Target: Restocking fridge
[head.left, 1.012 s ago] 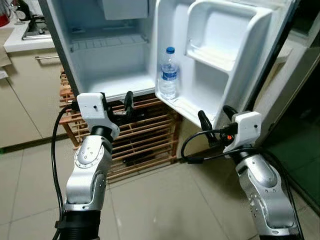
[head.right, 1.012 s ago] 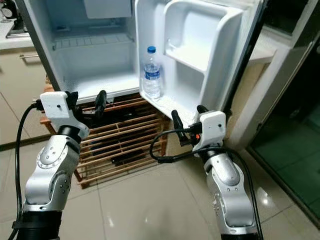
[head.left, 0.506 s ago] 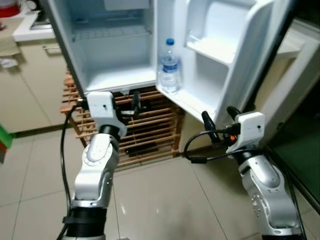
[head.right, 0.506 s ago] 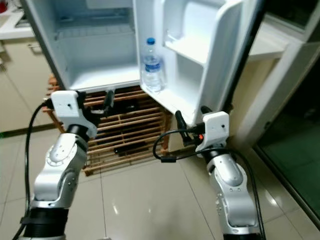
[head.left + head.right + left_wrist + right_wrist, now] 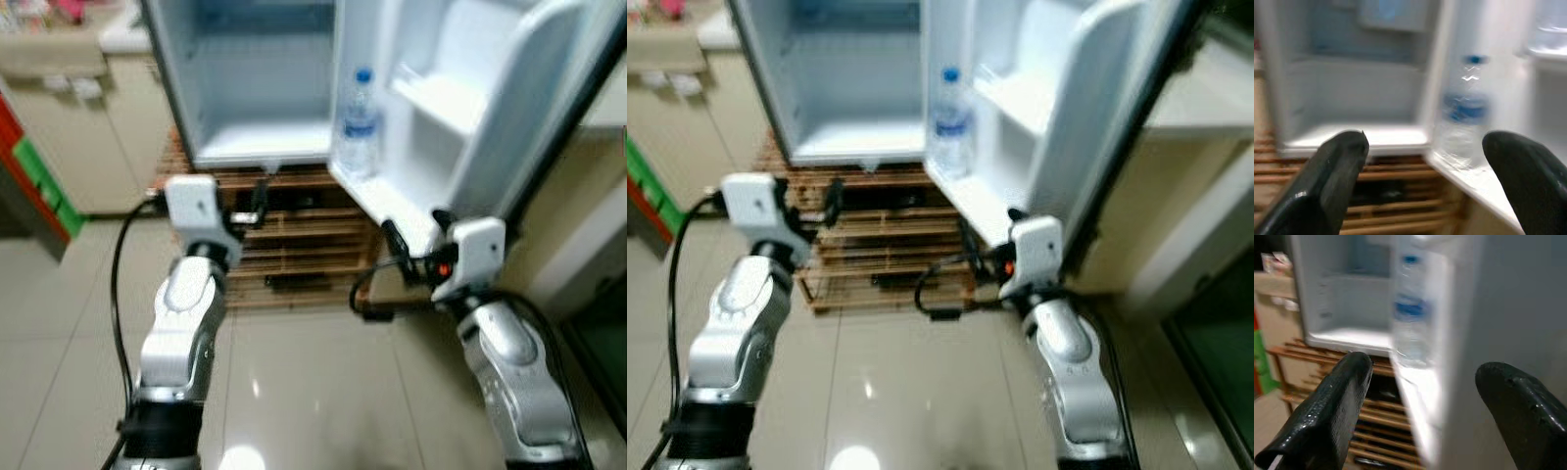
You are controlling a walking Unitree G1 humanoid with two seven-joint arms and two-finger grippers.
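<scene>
Clear plastic water bottle with blue cap and blue label: stands upright in the lowest shelf of the open white fridge door, upper centre of the left eye frame, just beside the hinge edge of the white fridge cabinet. Cabinet interior looks bare. Fridge sits on a slatted wooden rack.

Left gripper: fingers spread wide, nothing between them, held low in front of the rack, aimed at the fridge floor and bottle. Right gripper: also wide open and empty, just below the door's bottom edge.

Handling, as judged: bottle looks full, so moderately heavy; thin walls would flex under a hard squeeze; smooth, possibly slippery. Best hold is around the labelled mid-body, below the shoulder, squarely side-on. Frames are blurred; finer detail is unclear.
</scene>
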